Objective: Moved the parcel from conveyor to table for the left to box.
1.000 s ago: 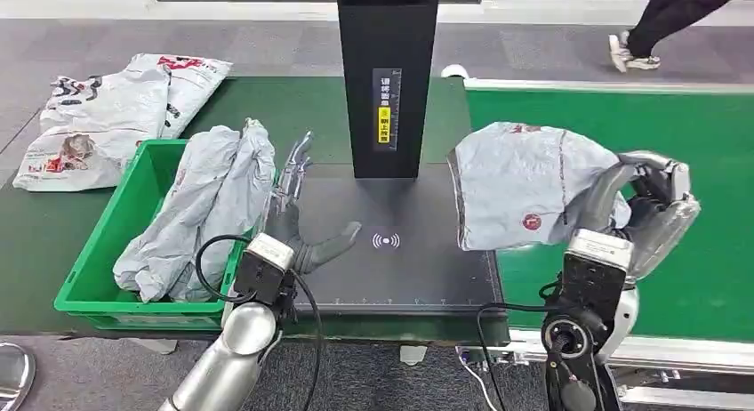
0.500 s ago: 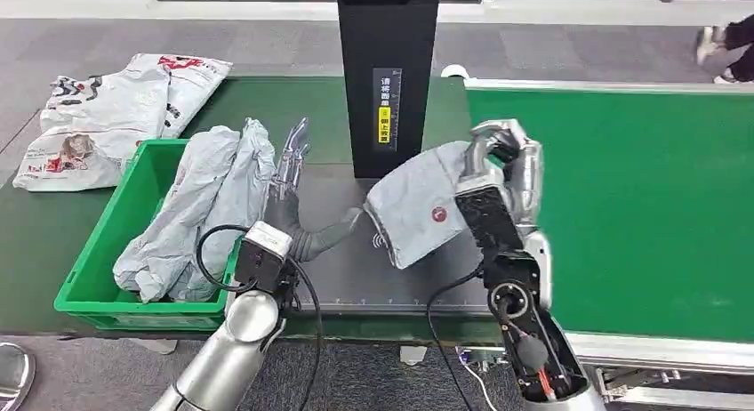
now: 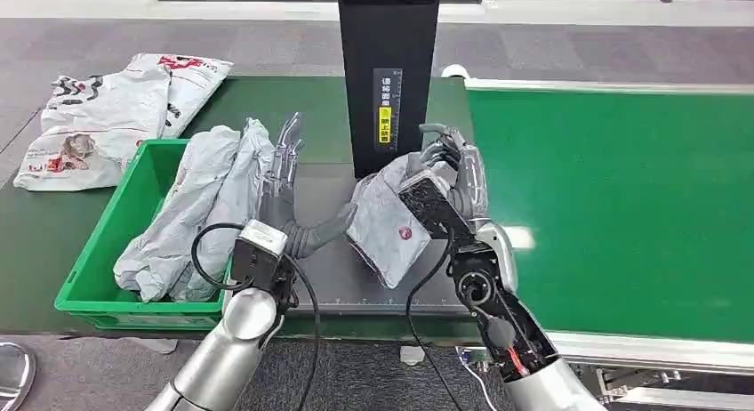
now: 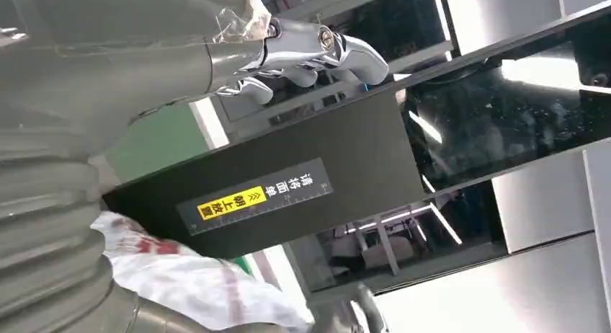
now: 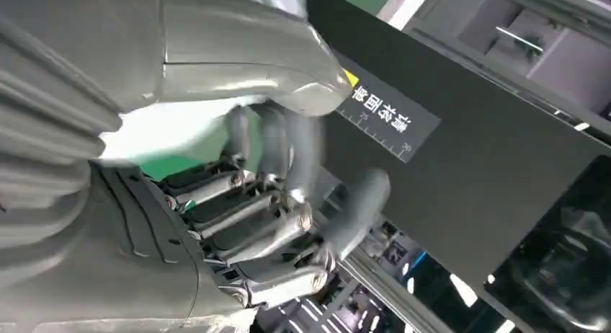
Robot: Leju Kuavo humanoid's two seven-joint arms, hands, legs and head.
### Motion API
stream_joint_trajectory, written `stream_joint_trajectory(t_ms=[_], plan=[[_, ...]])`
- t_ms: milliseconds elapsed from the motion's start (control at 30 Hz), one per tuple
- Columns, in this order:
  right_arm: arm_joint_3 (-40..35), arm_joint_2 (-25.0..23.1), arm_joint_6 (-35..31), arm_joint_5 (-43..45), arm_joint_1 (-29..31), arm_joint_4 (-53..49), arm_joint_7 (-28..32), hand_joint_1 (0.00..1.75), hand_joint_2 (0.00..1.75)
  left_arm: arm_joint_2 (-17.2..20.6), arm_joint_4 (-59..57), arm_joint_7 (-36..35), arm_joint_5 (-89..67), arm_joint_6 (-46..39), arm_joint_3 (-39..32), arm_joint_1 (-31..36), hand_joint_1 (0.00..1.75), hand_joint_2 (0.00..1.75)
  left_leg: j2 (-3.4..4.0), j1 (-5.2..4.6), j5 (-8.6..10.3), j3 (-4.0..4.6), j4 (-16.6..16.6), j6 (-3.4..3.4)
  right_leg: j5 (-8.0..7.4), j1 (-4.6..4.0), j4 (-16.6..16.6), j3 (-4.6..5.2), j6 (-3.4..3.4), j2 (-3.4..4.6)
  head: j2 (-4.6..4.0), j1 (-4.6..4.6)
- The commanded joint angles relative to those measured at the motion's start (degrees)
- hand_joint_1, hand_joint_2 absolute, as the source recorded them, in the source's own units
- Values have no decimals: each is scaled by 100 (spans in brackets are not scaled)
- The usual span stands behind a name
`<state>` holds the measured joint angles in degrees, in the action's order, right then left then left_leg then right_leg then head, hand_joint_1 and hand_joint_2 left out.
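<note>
1. Grey crumpled plastic parcel (image 3: 389, 222) with a small red round mark is gripped by the right hand (image 3: 449, 175), tilted over the flat black scanning platform (image 3: 356, 269) in front of the tall black upright scanner column (image 3: 388, 73).
2. The right hand's fingers (image 3: 440, 144) curl over the parcel's upper edge; in the right wrist view the hand (image 5: 274, 203) has its fingers bent in beside the column's ruler label.
3. The left hand (image 3: 289, 202) stands spread wide and holds nothing, fingers pointing up beside the green plastic crate (image 3: 98, 278), thumb reaching toward the parcel's lower left edge; whether it touches cannot be told.
4. In the left wrist view the parcel (image 4: 194, 286) shows as white crinkled plastic below the black column (image 4: 288, 181).
5. The crate holds a heap of grey plastic bags (image 3: 200, 206) that drape over its right wall.
6. White printed mailing bags (image 3: 107, 108) lie on the dark green table (image 3: 36, 224) beyond the crate.
7. The bright green conveyor belt (image 3: 622, 197) lies to the right of the platform.
</note>
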<state>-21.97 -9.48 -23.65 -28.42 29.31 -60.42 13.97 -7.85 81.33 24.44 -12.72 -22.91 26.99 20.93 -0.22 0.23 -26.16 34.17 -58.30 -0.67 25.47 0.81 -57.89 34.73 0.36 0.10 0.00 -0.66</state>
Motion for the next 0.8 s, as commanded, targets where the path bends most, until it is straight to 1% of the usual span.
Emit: stream_joint_trajectory(t_ms=[33, 100, 233, 267, 300, 367, 433, 533, 600, 633, 700, 767, 800], plan=[[-305, -36, -45, 179, 439, 929, 41, 0, 175, 139, -104, -35, -51, -18, -146, 43, 0, 175, 18, 3, -1, -18, 11, 0, -5, -4, 14, -14, -3, 15, 2, 0], [-305, -36, -45, 179, 439, 929, 41, 0, 175, 139, -104, -35, -51, -18, -146, 43, 0, 175, 12, 0, -2, -10, 5, 0, -2, -1, 5, -6, -2, 11, 2, 0], [-217, 10, -117, 381, 343, 648, 151, 0, 175, 119, -56, -46, -113, -3, -194, -8, 0, 175, 16, 1, -2, -19, 12, 0, -3, -2, 12, -14, -4, 13, 0, 0], [-190, 13, -147, 411, 323, 595, 165, 0, 175, 119, -47, -48, -122, -1, -198, -15, 0, 175, 10, 0, -2, -8, 5, 0, -2, -1, 5, -5, -2, 9, 0, 0], [-152, 47, -202, 470, 277, 445, 203, 0, 175, 117, -30, -57, -150, 2, -217, -38, 0, 175, 15, 1, -1, -20, 15, -1, -4, -2, 15, -16, -4, 13, 2, 0], [-32, 80, -304, 617, 192, 187, 292, 0, 175, 120, -10, -62, -173, -2, -245, -74, 0, 175, 6, 0, -1, -8, 5, 0, -1, 0, 5, -6, -2, 5, 2, 0], [114, 127, -484, 834, 19, -316, 474, 0, 175, 130, 26, -69, -232, -17, -281, -126, 0, 175, 7, 1, 0, -13, 10, 0, -3, -2, 11, -11, -4, 5, 0, 0], [114, 127, -484, 834, 19, -316, 474, 0, 175, 130, 26, -69, -232, -17, -281, -126, 0, 175, 7, 1, 0, -13, 10, 0, -3, -2, 11, -11, -4, 5, 0, 0], [138, 164, -530, 880, -57, -513, 517, 0, 175, 135, 43, -71, -259, -27, -295, -150, 0, 175, 5, 0, 0, -10, 8, 0, -1, -1, 7, -7, -3, 3, 2, 0], [217, 267, -636, 1007, -273, -1087, 550, 0, 175, 163, 69, -75, -262, -33, -322, -212, 0, 175, 0, 1, 0, -4, 3, 0, 0, -1, 4, -3, -2, -1, 2, 0], [217, 267, -636, 1007, -273, -1087, 550, 0, 175, 163, 69, -75, -262, -33, -322, -212, 0, 175, -4, 2, 0, -14, 11, 0, 1, -3, 14, -14, -3, -7, 0, 0], [203, 254, -636, 1005, -283, -1081, 557, 0, 175, 154, 73, -75, -263, -33, -319, -203, 0, 175, 0, 0, 0, -7, 5, 0, 0, 0, 6, -4, -2, -2, 0, 0], [246, 230, -739, 1027, -300, -1102, 642, 0, 175, 157, 68, -71, -276, -36, -318, -204, 0, 175, 1, -1, 1, -17, 13, 0, -2, -1, 14, -13, -4, -1, 0, 0]])
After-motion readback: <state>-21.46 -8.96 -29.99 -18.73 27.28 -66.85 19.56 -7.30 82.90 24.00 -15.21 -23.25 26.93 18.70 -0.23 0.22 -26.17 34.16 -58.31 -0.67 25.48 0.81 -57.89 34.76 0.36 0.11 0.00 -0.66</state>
